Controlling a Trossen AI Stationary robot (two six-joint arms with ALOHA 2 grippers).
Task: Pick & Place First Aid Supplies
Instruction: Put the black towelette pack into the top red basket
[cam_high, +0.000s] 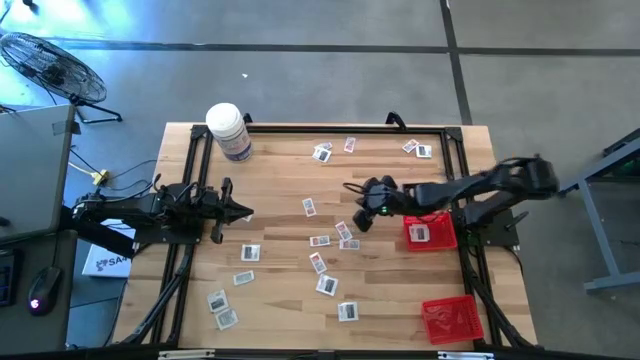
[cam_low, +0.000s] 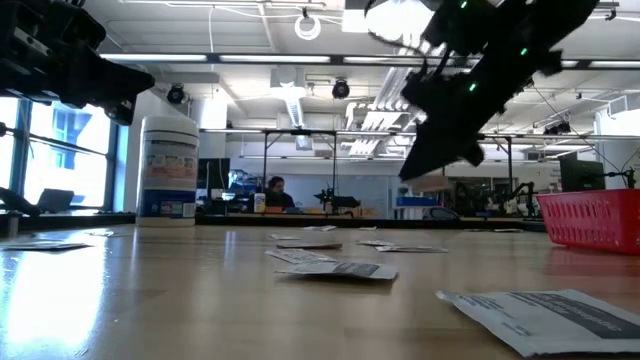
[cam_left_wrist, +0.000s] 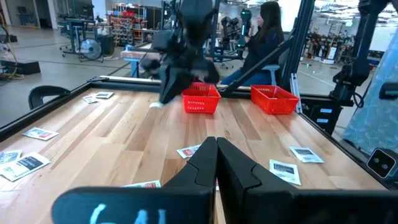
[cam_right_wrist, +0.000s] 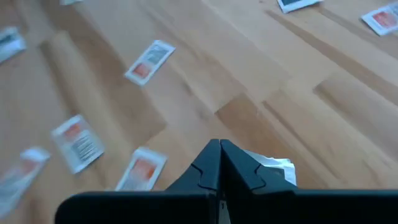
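The right gripper (cam_high: 362, 219) is seen above the middle of the light wooden table (cam_high: 270, 300), just beside the nearer red mesh basket (cam_high: 432, 232) on the side facing the table's centre, with its two dark fingers (cam_right_wrist: 219, 163) pressed together; in the right wrist view a small white flat packet (cam_right_wrist: 273, 167) shows beside the fingertips, and it appears to be pinched there, though the contact itself is hidden by the fingers. The remaining first aid supplies (cam_high: 318, 241), small flat white-grey rectangular packets with dark or reddish print, are scattered over the table away from that basket, some near the large white bottle with purple label (cam_high: 229, 131), and one packet already lies inside the basket. A second red mesh basket (cam_high: 452, 318) stands at the table's edge, apart from the first. The left gripper (cam_high: 240, 211) waits shut and empty on the far side of the table from the baskets. The packets are judged light, thin and pliable, lying flush on smooth wood, so they are likely to slide or bend; a hold is best taken at an edge or corner, pinched across the thin dimension.
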